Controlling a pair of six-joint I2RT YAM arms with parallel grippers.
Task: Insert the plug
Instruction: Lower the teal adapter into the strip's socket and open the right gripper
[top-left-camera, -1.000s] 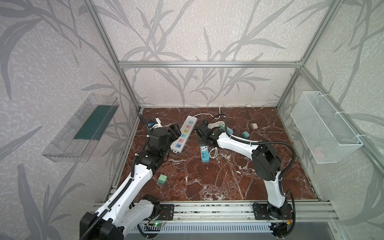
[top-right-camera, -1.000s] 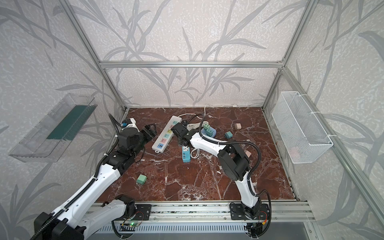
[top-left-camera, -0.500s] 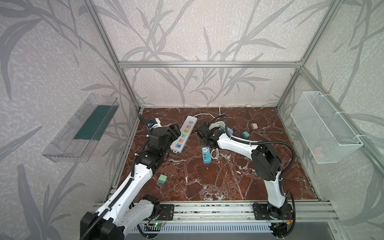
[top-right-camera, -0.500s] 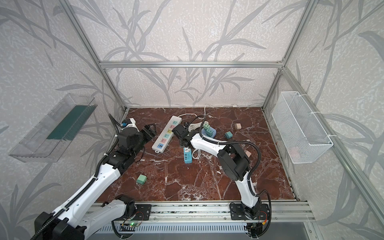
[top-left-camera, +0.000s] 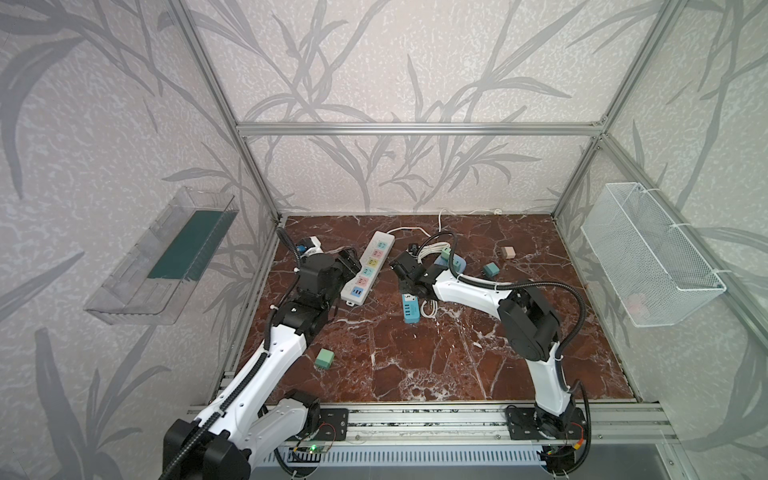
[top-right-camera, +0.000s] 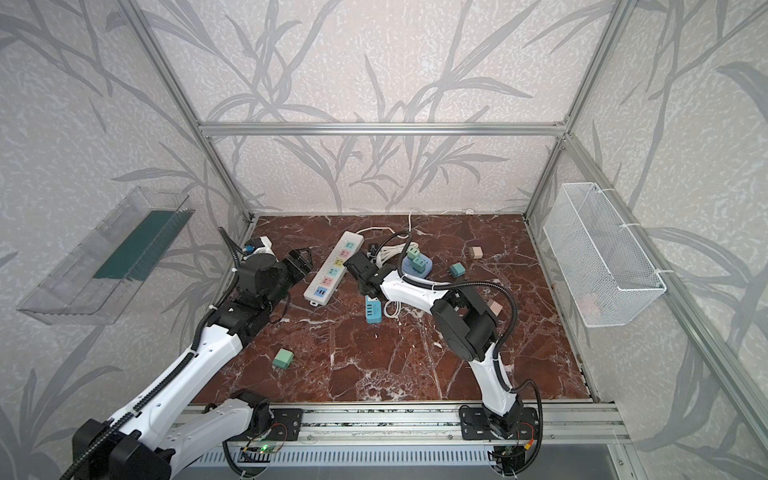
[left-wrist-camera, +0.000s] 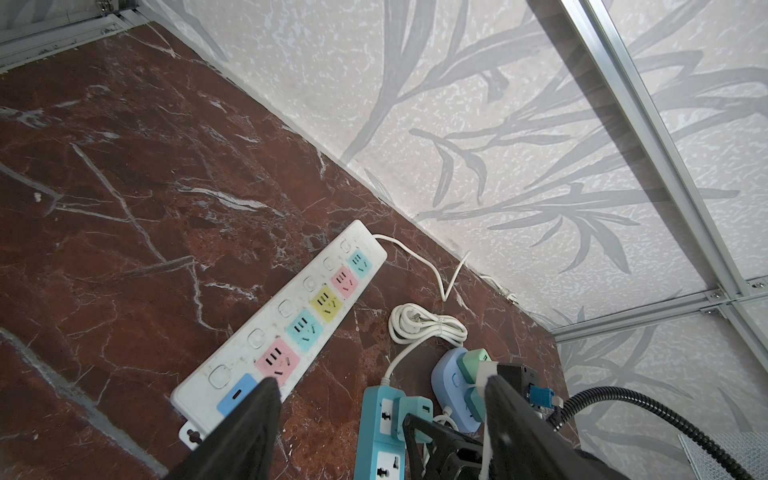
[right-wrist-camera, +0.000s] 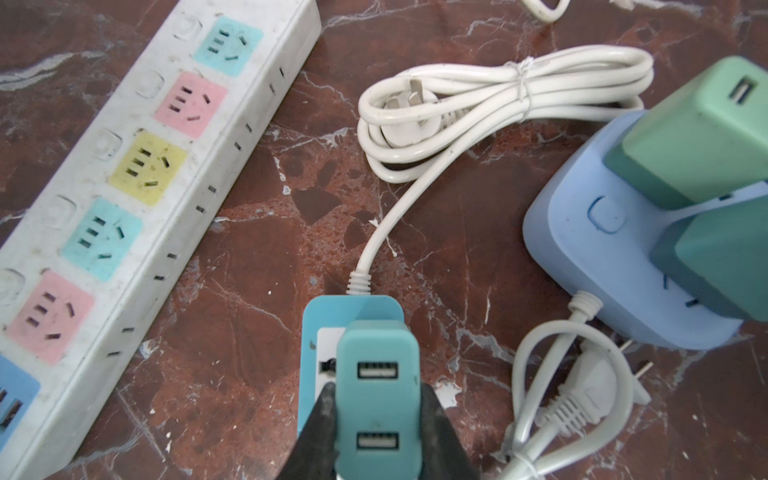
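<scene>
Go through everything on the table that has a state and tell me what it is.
left gripper: open, empty.
right gripper: shut on teal charger.
teal charger: over the end socket of the blue strip; seating unclear.
white strip: visible sockets empty.
round blue hub: two green adapters plugged in.
white cable: coiled, tied, unplugged.

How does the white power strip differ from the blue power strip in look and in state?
The white power strip is longer, with pink, yellow and blue sockets; the blue power strip is shorter, with white sockets. All the white strip's sockets are free; over the blue strip the right gripper holds a teal charger. Both lie flat on the table.
</scene>
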